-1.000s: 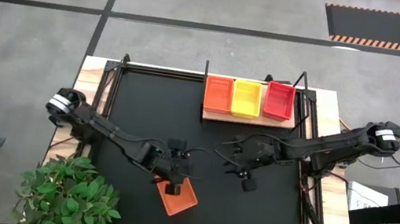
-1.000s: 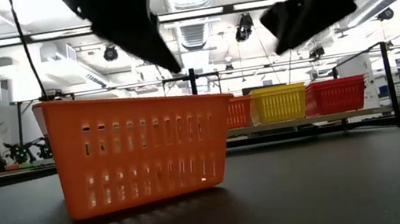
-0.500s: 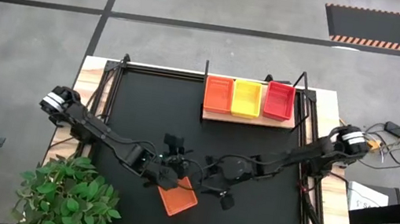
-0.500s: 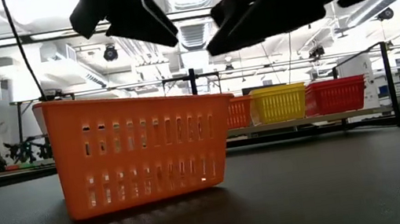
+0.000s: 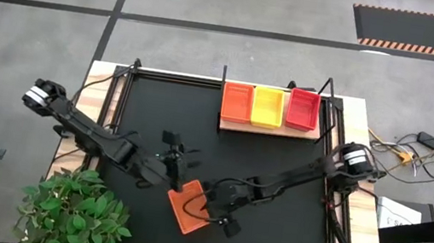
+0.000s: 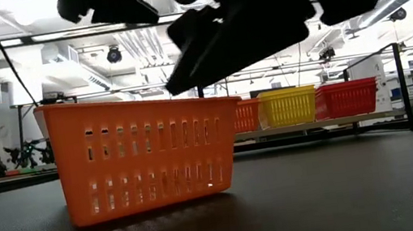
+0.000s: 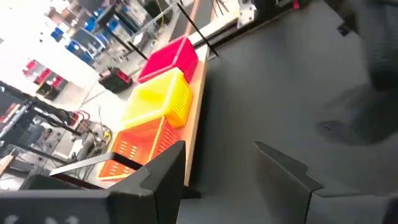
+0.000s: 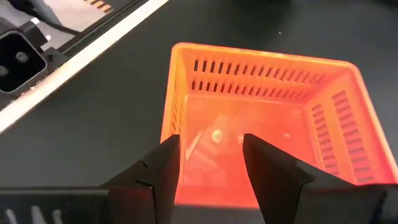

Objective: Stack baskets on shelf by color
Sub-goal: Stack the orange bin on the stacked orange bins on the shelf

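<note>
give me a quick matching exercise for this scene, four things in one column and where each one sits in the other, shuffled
Things:
1. lone orange basket
2. yellow basket
3. red basket
4. right claw

Places:
A. middle of the shelf
B. on the black mat, near the table's front edge
C. open over the lone basket's rim
D. shelf end nearest the right arm's base

Pairs: 1-B, 2-A, 3-D, 4-C
</note>
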Robot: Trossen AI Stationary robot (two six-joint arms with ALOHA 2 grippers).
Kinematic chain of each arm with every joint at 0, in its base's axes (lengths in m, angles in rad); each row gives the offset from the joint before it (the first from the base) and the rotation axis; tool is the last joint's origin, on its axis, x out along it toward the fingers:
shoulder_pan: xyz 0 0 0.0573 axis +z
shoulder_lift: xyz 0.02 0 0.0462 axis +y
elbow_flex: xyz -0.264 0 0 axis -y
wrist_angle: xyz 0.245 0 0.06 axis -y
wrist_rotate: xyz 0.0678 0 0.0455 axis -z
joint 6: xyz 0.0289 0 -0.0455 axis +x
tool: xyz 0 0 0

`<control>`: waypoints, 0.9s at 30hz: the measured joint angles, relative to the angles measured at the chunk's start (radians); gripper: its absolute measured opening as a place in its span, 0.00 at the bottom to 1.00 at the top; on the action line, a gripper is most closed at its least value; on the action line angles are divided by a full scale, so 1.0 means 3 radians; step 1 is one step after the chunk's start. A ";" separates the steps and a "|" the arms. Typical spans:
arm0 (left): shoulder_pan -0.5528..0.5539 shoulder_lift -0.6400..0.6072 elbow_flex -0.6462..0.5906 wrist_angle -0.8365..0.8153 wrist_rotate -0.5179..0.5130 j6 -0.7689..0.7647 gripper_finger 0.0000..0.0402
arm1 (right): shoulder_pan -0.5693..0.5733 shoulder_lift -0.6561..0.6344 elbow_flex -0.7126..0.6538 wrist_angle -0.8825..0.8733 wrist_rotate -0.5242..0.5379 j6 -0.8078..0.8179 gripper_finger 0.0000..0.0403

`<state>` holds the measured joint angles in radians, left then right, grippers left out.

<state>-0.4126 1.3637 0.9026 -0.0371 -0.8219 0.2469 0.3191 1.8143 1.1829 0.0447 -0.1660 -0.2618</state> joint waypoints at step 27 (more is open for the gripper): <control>-0.0044 -0.0392 -0.0344 0.0472 0.0011 0.0338 0.42 | 0.0225 0.0816 0.1097 -0.1011 0.0212 0.0260 0.24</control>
<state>-0.4258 1.2461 0.7994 0.1043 -0.8185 0.3485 0.3866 2.0590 1.5120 -0.2584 -0.1024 -0.1837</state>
